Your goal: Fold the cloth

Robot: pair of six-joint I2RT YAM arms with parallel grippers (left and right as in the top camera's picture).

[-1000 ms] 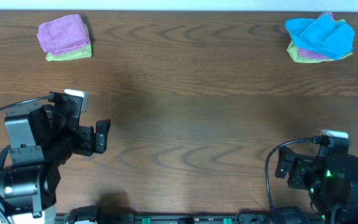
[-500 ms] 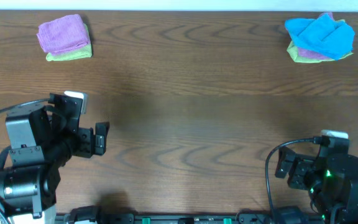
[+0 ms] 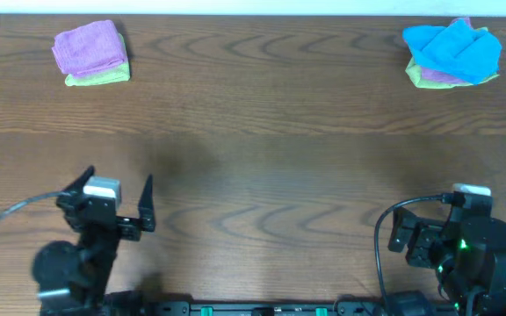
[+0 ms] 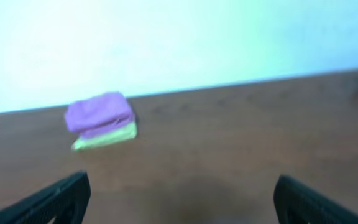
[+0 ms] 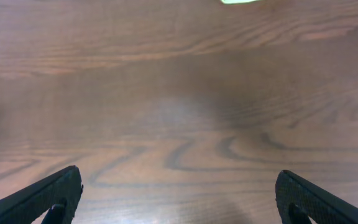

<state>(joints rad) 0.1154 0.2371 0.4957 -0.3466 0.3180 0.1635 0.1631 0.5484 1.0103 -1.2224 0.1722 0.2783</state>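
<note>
A folded mauve cloth (image 3: 89,47) lies on a lime-green cloth (image 3: 99,78) at the far left of the table. It also shows in the left wrist view (image 4: 98,112), far ahead and blurred. More mauve fabric (image 3: 446,77) peeks out under a blue cloth (image 3: 453,48) at the far right. My left gripper (image 3: 119,177) is open and empty near the front left edge, pointing toward the far side; its fingers (image 4: 179,199) frame bare wood. My right gripper (image 3: 408,239) is open and empty at the front right, over bare wood (image 5: 179,199).
The table (image 3: 271,149) is dark brown wood. The blue cloth sits on a small pile with a green layer (image 3: 424,81) at the far right. A sliver of green (image 5: 241,1) shows at the top of the right wrist view. A pale wall rises behind the table.
My left arm has pulled back toward the front edge, and its gripper has tilted up from slanting down at the table to pointing at the far side. The right arm and the cloths have not moved.
</note>
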